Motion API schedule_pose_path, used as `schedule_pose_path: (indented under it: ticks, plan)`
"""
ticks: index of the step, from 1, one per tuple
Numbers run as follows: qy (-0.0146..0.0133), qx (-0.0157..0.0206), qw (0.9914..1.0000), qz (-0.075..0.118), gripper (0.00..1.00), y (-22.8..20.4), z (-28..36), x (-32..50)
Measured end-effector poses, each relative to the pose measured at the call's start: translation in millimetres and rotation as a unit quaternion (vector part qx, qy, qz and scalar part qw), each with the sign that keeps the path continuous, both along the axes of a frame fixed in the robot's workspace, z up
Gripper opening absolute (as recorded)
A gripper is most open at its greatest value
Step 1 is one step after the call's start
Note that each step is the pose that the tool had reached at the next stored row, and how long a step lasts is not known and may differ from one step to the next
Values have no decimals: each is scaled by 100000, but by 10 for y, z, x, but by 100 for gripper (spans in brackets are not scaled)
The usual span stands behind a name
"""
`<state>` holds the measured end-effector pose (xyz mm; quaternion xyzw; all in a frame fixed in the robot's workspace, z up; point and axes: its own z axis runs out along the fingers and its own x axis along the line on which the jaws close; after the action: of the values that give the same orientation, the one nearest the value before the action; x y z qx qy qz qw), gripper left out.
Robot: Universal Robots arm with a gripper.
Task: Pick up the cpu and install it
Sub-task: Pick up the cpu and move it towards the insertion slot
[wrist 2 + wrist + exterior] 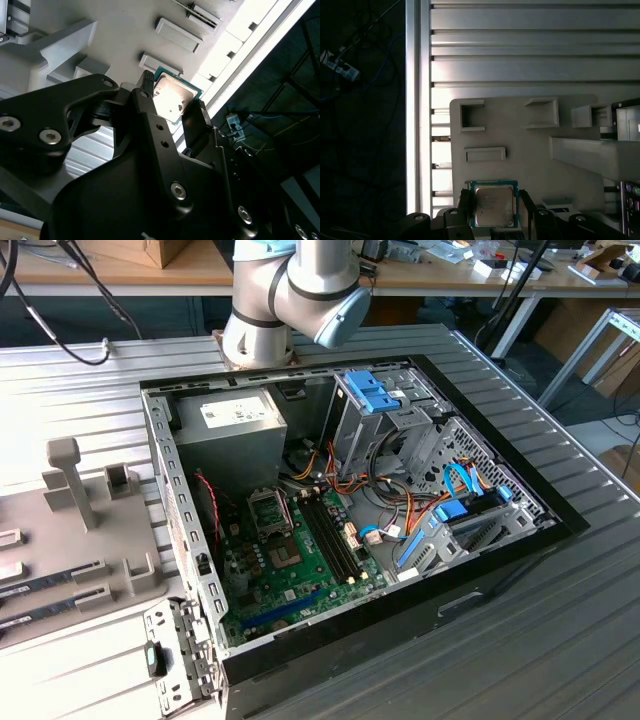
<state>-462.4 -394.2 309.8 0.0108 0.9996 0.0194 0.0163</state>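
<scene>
- This is a robotics lab or workshop: a robot arm (pixel 300 285) stands at the edge of a ribbed aluminium table (pixel 560 640).
- On the table lies an opened computer case (pixel 165 470), its motherboard (pixel 290 570) and wiring laid bare.
- A grey fixture plate (pixel 520 160) with moulded slots lies beside the case; the gripper (pixel 494 196) clasps the cpu (pixel 493 212) over it.
- Behind stand workbenches (pixel 120 275) with loose cables (pixel 60 335) and a cardboard box (pixel 165 250).

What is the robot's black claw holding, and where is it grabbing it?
The black gripper holds the small flat square cpu, silvery metal top with thin green rim, pinched by two opposite side edges.
</scene>
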Motion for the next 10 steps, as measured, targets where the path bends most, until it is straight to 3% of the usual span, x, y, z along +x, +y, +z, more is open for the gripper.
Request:
schedule_pose_path:
  ticks: [10]
  plan:
    - [-1, 30, 100000, 0, 47, 0, 83, 0]
